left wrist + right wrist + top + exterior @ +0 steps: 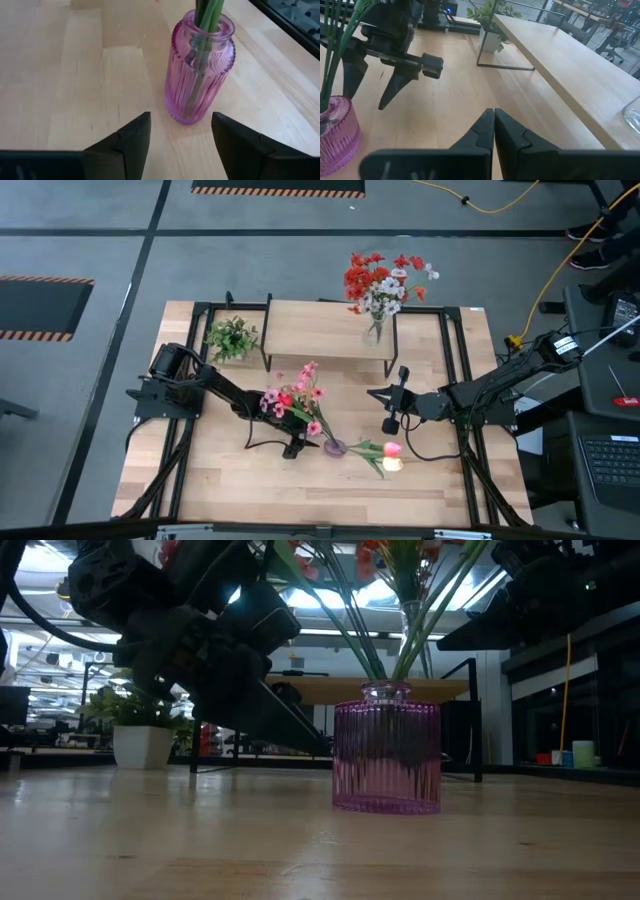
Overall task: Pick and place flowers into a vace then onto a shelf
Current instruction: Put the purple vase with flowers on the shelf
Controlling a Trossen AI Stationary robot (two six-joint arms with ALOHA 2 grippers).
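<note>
A ribbed pink glass vase (200, 70) stands upright on its base on the tabletop (240, 490). It holds green-stemmed flowers: a pink spray (292, 398) leans toward the far left, and a pink and a yellow tulip (391, 456) lean toward the right. My left gripper (181, 145) is open just left of the vase (335, 447), its fingers apart and short of the glass. My right gripper (493, 131) is shut, with nothing in it, above the table right of the vase (391, 418). The shelf (325, 330) stands at the far side.
On the shelf's right end a clear vase with red and white flowers (382, 288) stands. A small green plant in a white pot (232, 338) sits at the shelf's left end. Black frame rails (462, 380) run along the table's sides. Bare wood lies near the front edge.
</note>
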